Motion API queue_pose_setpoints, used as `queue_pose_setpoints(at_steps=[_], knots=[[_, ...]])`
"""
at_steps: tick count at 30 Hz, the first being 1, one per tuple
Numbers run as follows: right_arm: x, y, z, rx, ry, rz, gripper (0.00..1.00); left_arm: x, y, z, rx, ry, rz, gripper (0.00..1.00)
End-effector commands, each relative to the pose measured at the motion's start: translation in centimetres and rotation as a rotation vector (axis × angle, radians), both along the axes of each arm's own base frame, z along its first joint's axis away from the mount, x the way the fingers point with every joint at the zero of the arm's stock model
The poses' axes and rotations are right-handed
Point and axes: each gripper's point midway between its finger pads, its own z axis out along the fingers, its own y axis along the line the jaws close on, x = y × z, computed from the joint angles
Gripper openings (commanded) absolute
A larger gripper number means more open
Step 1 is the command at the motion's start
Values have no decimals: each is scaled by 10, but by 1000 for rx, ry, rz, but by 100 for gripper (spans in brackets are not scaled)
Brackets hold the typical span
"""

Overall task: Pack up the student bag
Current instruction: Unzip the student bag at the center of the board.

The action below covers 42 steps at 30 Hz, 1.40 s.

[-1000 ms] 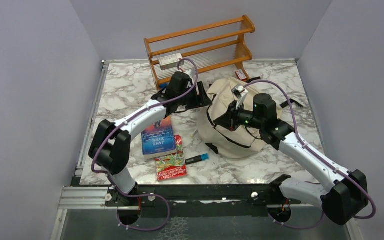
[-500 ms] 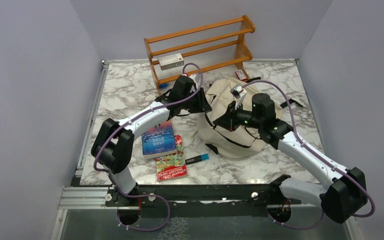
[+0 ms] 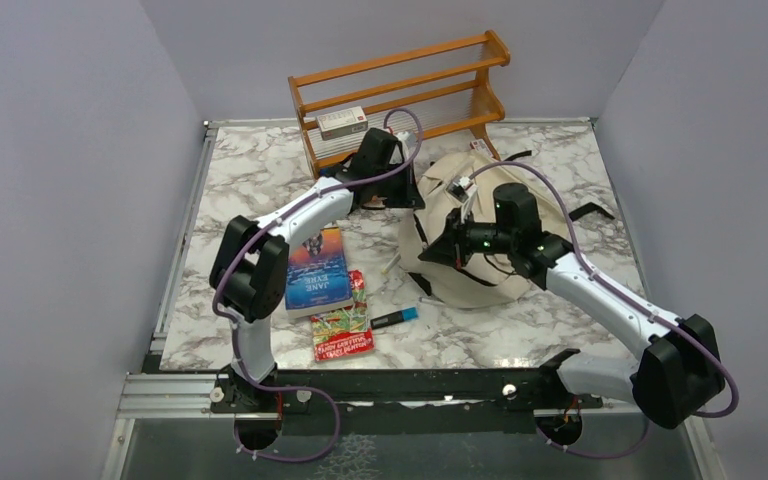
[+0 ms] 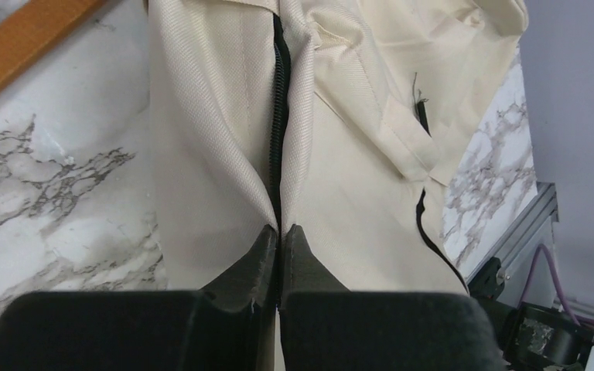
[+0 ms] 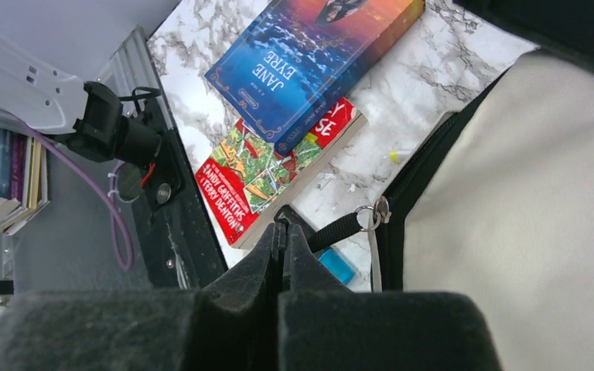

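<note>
Where the marble table (image 3: 250, 180) lies nearest your arm bases, you have: one blue-capped marker (image 3: 393, 320); one red paperback (image 3: 341, 320); one blue book (image 3: 317, 272), titled Jane Eyre, overlapping the paperback's far edge. Mid-table, right of these: the student bag (image 3: 480, 280), cream, lying slumped. Your right gripper (image 5: 282, 230): jaws closed tight, pinching the black zipper pull (image 5: 339, 229) at the bag's near-left side. Your left gripper (image 4: 280, 234): jaws closed, nipping the bag's fabric at its black zipper (image 4: 279, 116), far-left side. Far edge: one wooden rack (image 3: 400, 75), holding a small box (image 3: 341, 122).
</note>
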Motion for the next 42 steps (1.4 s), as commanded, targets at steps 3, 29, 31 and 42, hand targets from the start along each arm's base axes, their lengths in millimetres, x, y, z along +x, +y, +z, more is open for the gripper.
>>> queue_pose_setpoints(at_steps=[3,29,31,42], knots=[[-26,-2,16,7,55,67,1,55,30,2,108,-115,40,0],[1,-60,0,-132,139,-456,1,57,80,34,167,-190,60,55],[9,-55,7,-92,130,-474,1,41,87,41,158,-182,83,61],[18,-40,4,-9,160,-468,1,-51,72,47,-71,-65,320,84]])
